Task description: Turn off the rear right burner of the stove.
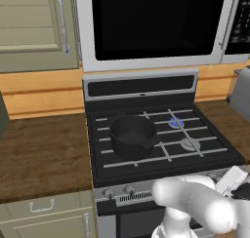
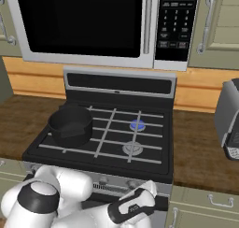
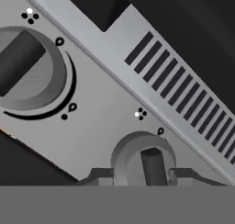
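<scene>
Flanking a silver stove knob at the bottom centre of the hand view, the gripper has its two dark fingertips set on either side of the knob's body, clasped on it or just short of contact, with the knob's dark bar upright between them. Up and to the left sits a second, larger-looking knob, its bar slanted, beside a slotted vent running toward the right edge. Beyond the control panel, in the left base view, the stove fills mid-frame, a black pot parked on its left grates. At right centre of the cooktop the rear right burner glows blue, while the front right burner in front of it shows dull grey. A black-windowed microwave hangs above. One risk: the fingers may slip round the smooth knob without turning it, leaving the flame lit. Another: whether this knob governs the rear right burner cannot be told, and turning the wrong one would light another burner.
</scene>
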You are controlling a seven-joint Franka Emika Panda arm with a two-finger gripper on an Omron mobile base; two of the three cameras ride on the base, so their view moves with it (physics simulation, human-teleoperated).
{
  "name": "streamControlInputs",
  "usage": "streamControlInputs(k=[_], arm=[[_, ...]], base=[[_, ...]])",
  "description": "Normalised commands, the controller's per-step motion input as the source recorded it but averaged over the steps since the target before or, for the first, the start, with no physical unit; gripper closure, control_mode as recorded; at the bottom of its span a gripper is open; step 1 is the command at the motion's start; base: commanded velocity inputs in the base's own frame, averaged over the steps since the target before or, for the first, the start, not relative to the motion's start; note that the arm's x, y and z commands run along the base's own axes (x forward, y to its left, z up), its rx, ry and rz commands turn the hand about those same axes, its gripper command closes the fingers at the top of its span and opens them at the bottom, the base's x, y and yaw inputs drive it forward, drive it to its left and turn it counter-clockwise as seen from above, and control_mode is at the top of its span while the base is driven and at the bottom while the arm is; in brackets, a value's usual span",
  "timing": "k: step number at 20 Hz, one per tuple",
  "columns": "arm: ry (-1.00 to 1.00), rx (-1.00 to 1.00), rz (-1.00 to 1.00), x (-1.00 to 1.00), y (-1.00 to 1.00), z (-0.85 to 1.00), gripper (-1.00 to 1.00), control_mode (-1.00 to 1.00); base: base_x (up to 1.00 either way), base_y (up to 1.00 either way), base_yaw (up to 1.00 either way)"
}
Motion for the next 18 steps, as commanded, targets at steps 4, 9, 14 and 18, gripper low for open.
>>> streamControlInputs(k=[4,9,14,18], arm=[[0.11,0.53,-0.02,0.00,-0.21,0.62,1.00,-1.00],[0.12,0.61,-0.04,0.00,-0.23,0.67,1.00,-1.00],[0.12,0.65,-0.03,0.04,-0.35,0.86,1.00,-1.00],[0.13,0.77,-0.08,0.06,-0.55,0.94,1.00,-1.00]], base=[[0.00,0.00,0.00],[0.00,0.00,0.00],[0.00,0.00,0.00],[0.00,0.00,0.00]])
